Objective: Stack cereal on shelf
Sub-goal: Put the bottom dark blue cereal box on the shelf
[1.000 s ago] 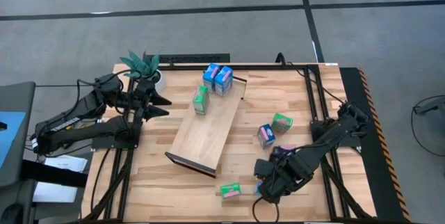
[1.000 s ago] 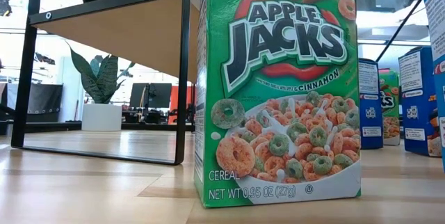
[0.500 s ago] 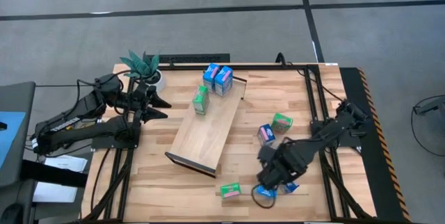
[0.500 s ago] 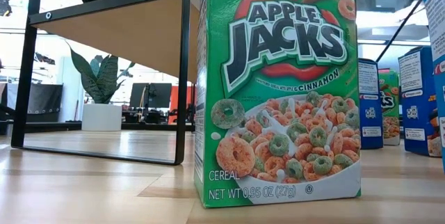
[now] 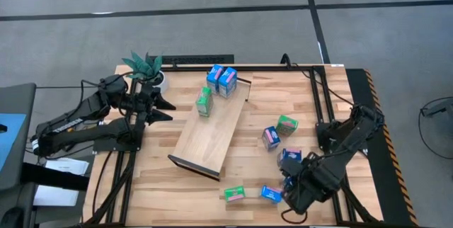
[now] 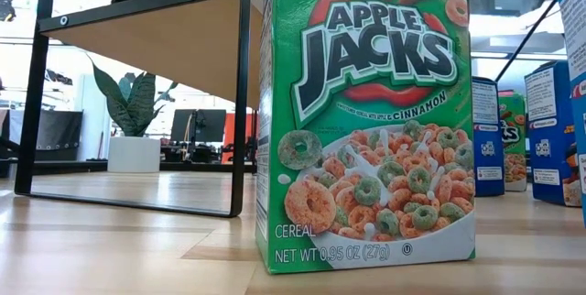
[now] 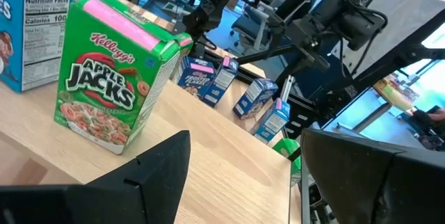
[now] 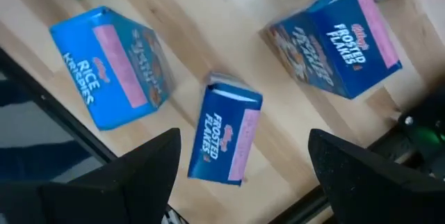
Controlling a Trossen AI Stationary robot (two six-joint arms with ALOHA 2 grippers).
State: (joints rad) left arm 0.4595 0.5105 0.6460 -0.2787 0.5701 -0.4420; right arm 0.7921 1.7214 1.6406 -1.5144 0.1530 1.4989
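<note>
Jaws of the right gripper (image 5: 291,198) are standing apart and holding nothing, near the table's (image 5: 177,192) near right corner. Over the last second this gripper has been withdrawing toward that corner, uncovering a blue Rice Krispies carton (image 8: 224,134) standing upright near the near edge, just beside a green carton (image 5: 234,194). No pick is in progress; a fresh approach is likely needed. Farther in, the shelf (image 5: 212,130) is lying diagonally mid-table, carrying one green Apple Jacks carton (image 7: 111,81) and two blue cartons (image 5: 221,79) at its far end. The left gripper (image 5: 164,106), jaws apart, is waiting unchanged by the far left corner.
</note>
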